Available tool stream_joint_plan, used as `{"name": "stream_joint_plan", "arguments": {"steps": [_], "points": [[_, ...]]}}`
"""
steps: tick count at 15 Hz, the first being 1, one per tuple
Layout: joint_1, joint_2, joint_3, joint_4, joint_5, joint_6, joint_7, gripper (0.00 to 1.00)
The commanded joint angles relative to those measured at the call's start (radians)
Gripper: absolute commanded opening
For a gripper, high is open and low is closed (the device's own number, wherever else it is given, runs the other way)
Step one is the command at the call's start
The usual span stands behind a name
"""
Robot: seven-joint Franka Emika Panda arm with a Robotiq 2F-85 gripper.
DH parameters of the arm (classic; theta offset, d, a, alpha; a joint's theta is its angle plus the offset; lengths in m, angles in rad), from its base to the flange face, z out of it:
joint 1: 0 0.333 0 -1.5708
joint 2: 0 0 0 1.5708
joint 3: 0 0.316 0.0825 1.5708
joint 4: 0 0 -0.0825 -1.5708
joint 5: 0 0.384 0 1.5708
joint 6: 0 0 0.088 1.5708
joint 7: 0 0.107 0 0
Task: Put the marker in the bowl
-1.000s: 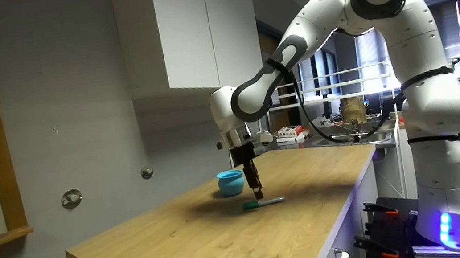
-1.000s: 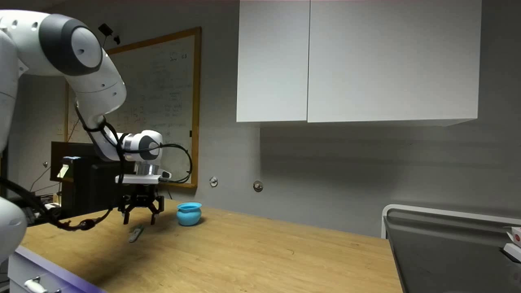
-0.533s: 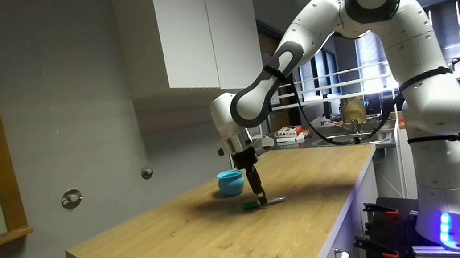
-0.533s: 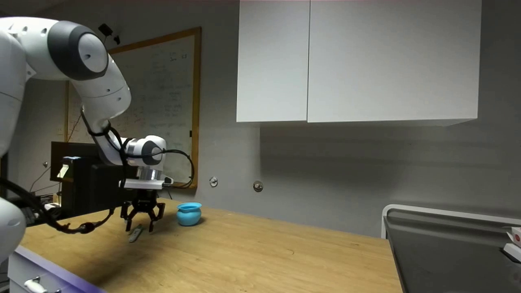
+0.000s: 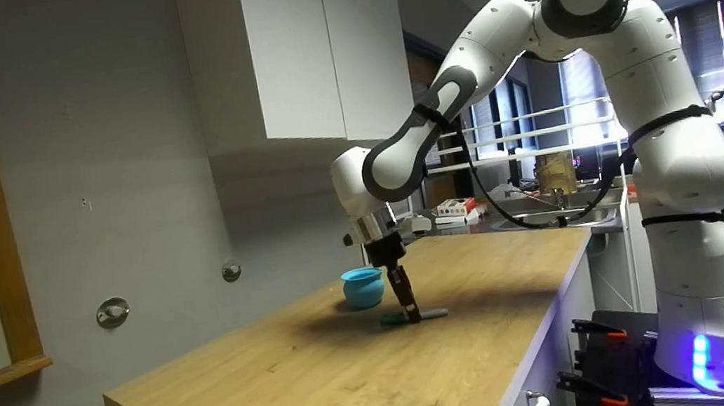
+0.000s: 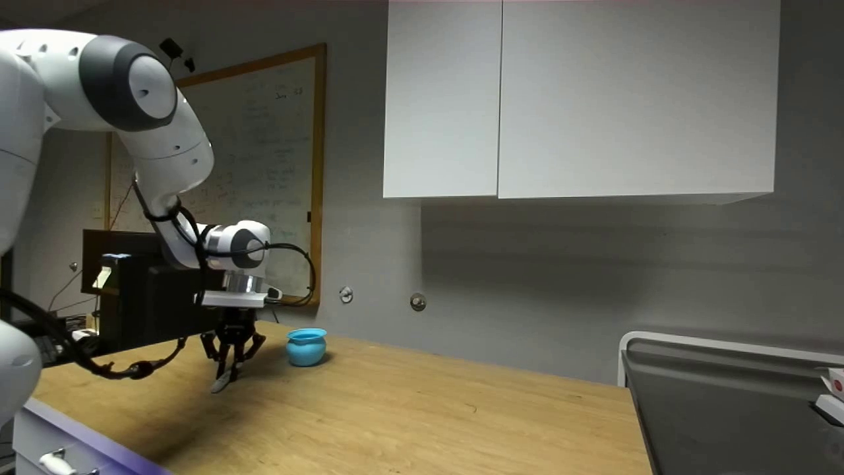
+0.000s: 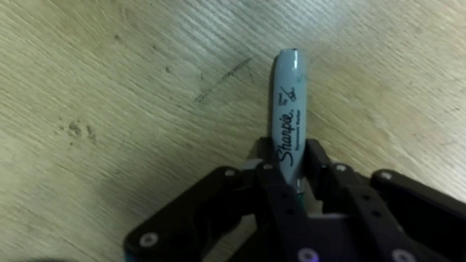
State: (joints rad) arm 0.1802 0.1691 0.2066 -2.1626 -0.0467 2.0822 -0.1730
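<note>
The marker is a grey Sharpie with a green cap end, lying on the wooden counter. My gripper is closing on it around the lower barrel in the wrist view, one finger to each side. Much of the green cap is hidden behind the gripper there. In an exterior view the marker sticks out on both sides of the fingertips, at counter level. The bowl, round and bright blue, stands upright behind the gripper; elsewhere the bowl appears to its right. The bowl's inside can only just be seen.
The counter ends at the wall, with a white cabinet hanging above. A dark tray-like surface with a pale rim adjoins one end. Beyond the counter are a sink and a red-white box.
My gripper has come down onto the marker, and its fingers have gone from wide apart to nearly closed around it. The bowl has stayed in place.
</note>
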Motion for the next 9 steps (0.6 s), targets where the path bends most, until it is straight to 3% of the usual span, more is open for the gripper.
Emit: {"name": "stream_joint_plan", "arguments": {"steps": [1,9], "points": [[-0.003,-0.001,-0.006,0.005,0.003,0.002,-0.017,0.08],[0.015,-0.147,-0.007,-0.056,-0.036,0.143,0.137,0.08]]}}
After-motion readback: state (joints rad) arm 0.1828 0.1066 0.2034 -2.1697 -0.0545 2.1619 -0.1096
